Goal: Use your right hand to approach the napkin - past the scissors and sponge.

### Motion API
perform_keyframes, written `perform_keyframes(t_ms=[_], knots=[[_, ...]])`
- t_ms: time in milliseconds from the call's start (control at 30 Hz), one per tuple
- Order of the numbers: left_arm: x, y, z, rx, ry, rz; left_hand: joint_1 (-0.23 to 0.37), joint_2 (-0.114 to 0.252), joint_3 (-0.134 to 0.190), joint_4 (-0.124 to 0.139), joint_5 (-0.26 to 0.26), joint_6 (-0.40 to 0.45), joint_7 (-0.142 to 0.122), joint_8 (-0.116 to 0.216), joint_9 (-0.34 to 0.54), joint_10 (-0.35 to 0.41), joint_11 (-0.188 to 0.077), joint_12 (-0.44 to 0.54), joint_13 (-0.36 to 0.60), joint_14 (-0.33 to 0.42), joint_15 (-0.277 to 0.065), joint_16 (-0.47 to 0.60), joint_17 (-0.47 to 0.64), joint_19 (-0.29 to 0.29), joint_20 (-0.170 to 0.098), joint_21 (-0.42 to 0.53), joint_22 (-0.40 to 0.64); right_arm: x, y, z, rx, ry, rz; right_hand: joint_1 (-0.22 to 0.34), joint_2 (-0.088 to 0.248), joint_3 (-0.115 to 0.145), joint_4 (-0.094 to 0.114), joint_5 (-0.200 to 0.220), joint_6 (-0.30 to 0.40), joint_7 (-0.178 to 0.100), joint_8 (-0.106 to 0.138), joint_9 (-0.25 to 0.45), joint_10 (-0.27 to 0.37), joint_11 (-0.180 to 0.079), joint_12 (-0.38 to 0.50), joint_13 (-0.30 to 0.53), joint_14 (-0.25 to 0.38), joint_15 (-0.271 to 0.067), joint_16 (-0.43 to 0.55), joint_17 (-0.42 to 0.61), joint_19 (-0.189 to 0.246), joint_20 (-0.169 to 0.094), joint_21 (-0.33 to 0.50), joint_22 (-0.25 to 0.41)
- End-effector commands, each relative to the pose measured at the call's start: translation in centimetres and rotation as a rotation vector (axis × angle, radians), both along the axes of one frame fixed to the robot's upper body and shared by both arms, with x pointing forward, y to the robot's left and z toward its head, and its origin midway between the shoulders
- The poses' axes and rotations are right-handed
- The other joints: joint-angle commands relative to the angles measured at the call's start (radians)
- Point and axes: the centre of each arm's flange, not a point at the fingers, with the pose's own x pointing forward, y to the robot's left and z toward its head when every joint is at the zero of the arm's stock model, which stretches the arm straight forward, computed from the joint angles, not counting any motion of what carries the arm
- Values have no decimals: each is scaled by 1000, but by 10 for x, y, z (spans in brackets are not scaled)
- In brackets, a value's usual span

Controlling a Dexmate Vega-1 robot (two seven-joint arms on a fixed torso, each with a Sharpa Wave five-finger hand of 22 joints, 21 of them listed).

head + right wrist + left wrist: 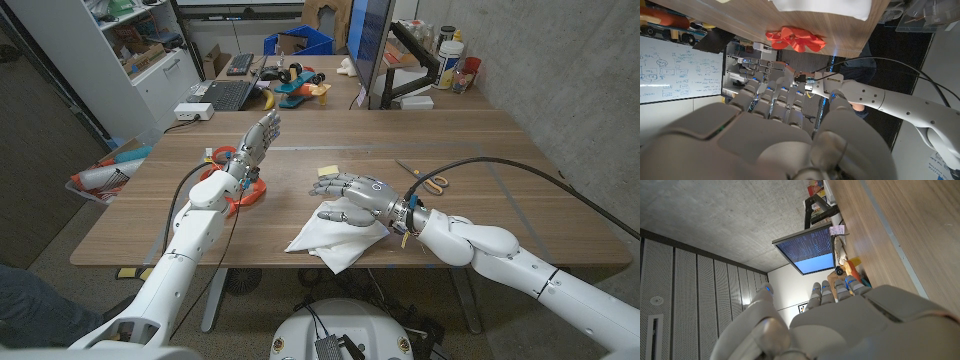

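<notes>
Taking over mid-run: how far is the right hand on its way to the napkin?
Mostly done: the right hand is already past the scissors, by the yellow sponge, and above the napkin's far edge. In hand: fingers spread, holding nothing; I cannot tell if they touch the cloth. Left: perhaps a small final closing in. The left hand is raised, empty.

Wooden table (520,160), pale seam across the far part. White napkin (335,240) near the front edge, yellow sponge (327,172) mid-table, orange-handled scissors (428,179) right, orange thing (243,190) left.
</notes>
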Motion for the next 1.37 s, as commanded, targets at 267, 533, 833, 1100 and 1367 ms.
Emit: perform_keyframes(t_ms=[267, 533, 833, 1100, 1367], knots=[[0, 1, -1, 11, 14, -6, -1, 13, 1, -4, -1, 8, 2, -2, 5, -3, -2, -2, 0, 1, 9, -2, 4, -2, 8, -4, 1, 2, 7, -5, -89, -36, -55, -3, -9, 3, -8, 6, 11, -3, 0, 3, 2, -3, -3, 6, 3, -1, -2, 0, 3, 8, -4, 6], [2, 0, -1, 12, 16, -11, -2, 13, 1, -5, -1, 9, 2, -2, 5, -3, 0, -2, 0, 1, 10, -2, 4, -1, 9, -7, 1, 6, 11, -8, -132, -59, -80, -6, 2, 6, -4, 7, 17, -3, 0, 3, 4, -1, -3, 7, 6, -4, 1, 2, 9, 8, -2, 7], [3, -3, -3, 12, 21, -16, -2, 14, 0, -6, -1, 10, 2, -2, 5, -4, -2, -2, 0, 1, 9, -1, 4, 0, 8, -10, 1, 7, 15, -13, -159, -62, -99, -11, 10, 8, -1, 8, 20, -3, 0, 4, 6, -1, -3, 7, 9, -7, 3, 3, 15, 6, -2, 7], [-1, -3, -5, 8, 17, -15, -3, 15, 0, -6, -1, 10, 3, -2, 5, -3, -1, -2, 0, 0, 8, -2, 4, -2, 11, -14, 2, 6, 19, -16, -174, -62, -96, -14, 15, 10, 1, 7, 21, -5, -1, 4, 8, -2, -3, 8, 17, -10, 7, 4, 15, 7, -2, 7], [-1, -4, -6, 6, 18, -17, -3, 15, 0, -7, -1, 11, 3, -2, 5, -3, 0, -2, 0, 0, 8, -2, 4, -2, 10, -17, 2, 9, 23, -16, -184, -51, -89, -15, 17, 11, 2, 7, 22, -6, -2, 4, 10, -2, -3, 8, 20, -10, 8, 4, 16, 8, -3, 7]])
